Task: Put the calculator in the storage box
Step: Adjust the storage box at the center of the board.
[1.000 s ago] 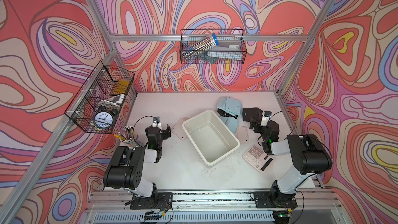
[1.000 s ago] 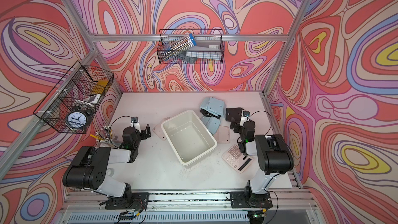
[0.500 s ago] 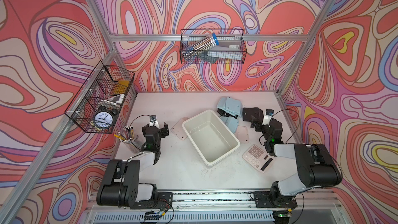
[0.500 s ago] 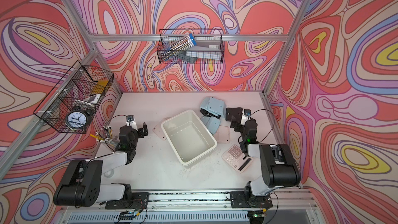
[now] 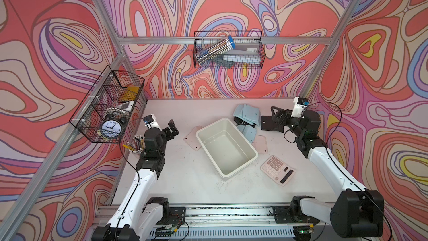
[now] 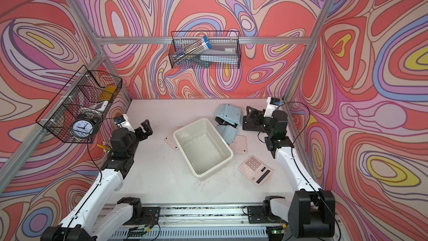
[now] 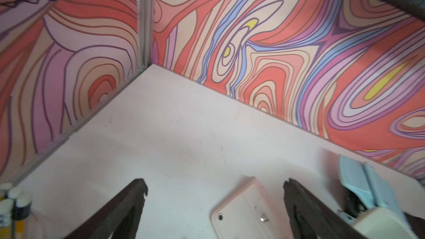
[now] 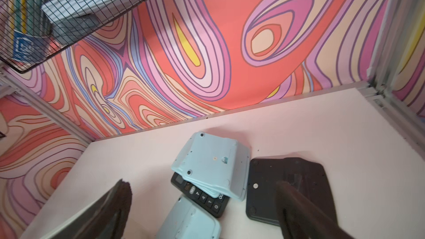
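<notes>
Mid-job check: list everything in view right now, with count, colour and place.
storage box: one, cream-white, table centre, empty
keys-up calculator: one, pink, right of the box
face-down calculators: two, pink, flanking the box
blue calculators: at least two, light blue, behind the box
black calculators: two, black, under and beside the blue ones
wire baskets: two, black, back and left walls
alarm clock: one, black, left-wall basket
pencil tube: one, clear, blue cap, back-wall basket
pens: several, mixed, table's left edge
left gripper: one, black, open, left of the box
right gripper: one, black, open, over a black calculator
</notes>
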You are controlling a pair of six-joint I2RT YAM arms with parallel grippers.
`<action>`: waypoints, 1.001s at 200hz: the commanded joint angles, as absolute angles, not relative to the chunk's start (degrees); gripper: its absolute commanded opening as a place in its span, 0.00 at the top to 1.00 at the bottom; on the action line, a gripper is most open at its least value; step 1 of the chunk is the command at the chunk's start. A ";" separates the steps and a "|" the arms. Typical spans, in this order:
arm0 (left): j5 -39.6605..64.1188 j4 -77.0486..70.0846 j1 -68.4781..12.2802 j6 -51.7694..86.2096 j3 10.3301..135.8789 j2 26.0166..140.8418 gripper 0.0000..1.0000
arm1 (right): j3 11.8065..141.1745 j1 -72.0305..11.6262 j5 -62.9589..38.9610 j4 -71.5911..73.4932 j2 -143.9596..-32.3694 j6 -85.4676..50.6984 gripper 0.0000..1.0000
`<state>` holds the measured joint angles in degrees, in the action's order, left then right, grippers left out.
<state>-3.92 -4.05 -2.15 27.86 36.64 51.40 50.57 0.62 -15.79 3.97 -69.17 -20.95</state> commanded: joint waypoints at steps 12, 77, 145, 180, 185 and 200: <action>14.37 9.77 -1.85 38.52 38.80 48.42 0.01 | 55.88 0.35 -22.85 -18.05 -69.89 -26.81 0.02; 27.91 11.77 -1.07 54.56 30.78 43.63 0.01 | 54.64 0.66 -37.50 -16.73 -73.21 -32.22 0.02; 28.63 16.37 -3.80 53.39 31.97 45.23 0.01 | 50.54 -8.71 -41.92 -12.10 -75.35 -33.14 0.03; 28.87 15.81 -6.29 53.53 31.70 49.22 0.01 | 51.75 -17.84 -38.58 -13.20 -77.89 -32.19 0.05; 28.77 15.54 -6.77 53.61 31.91 49.59 0.01 | 51.92 -18.72 -38.24 -13.48 -78.21 -32.16 0.05; 28.37 15.55 -8.26 53.70 32.67 50.45 0.01 | 51.94 -20.78 -37.46 -13.86 -79.15 -32.07 0.06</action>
<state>28.38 14.46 -6.39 54.46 30.68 49.45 51.35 -18.26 -39.44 -13.37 -77.82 -32.60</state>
